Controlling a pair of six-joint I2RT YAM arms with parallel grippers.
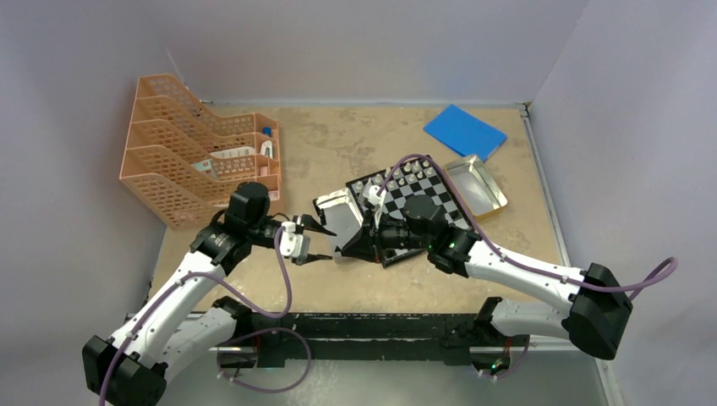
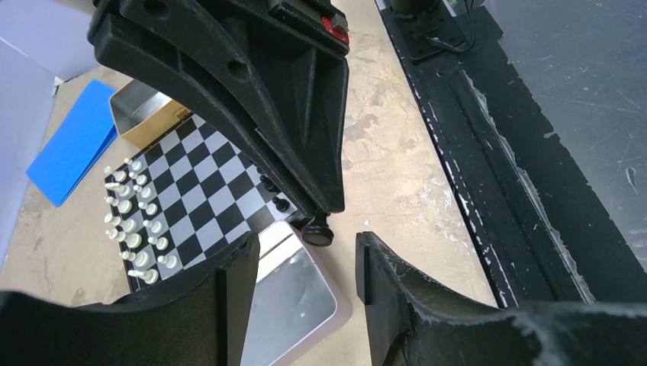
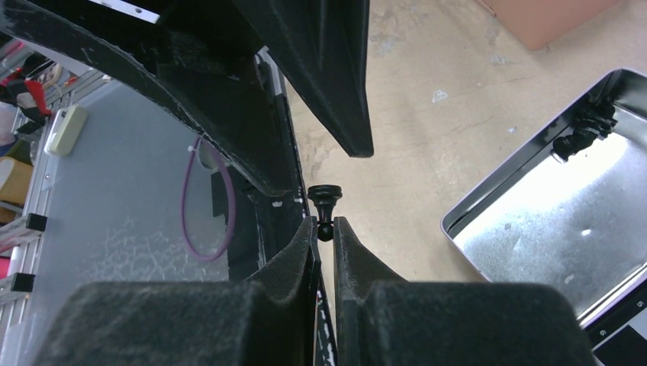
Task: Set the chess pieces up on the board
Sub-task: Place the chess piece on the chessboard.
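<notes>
The board [image 1: 420, 196] [image 2: 200, 189] lies at mid-table, with two rows of white chess pieces [image 2: 131, 221] along its far edge and a couple of black ones [image 2: 273, 194] on its near edge. My right gripper [image 3: 325, 226] [image 1: 345, 247] is shut on a black pawn [image 3: 324, 203] [image 2: 317, 232]. It pinches the pawn's head, with the base pointing away over the bare table. My left gripper [image 2: 305, 248] [image 1: 325, 241] is open and holds nothing. The pawn's base hangs just beyond the tips of its fingers [image 2: 240, 263], not touching them. More black pieces [image 3: 581, 131] lie in a corner of a silver tin [image 3: 488, 194].
A silver tin [image 1: 334, 211] [image 2: 294, 305] rests beside the board's left corner, under both grippers. A second tin [image 1: 478, 188] [image 2: 140, 114] and a blue pad [image 1: 464, 131] [image 2: 65, 145] lie past the board. An orange file rack [image 1: 190, 156] stands at the back left.
</notes>
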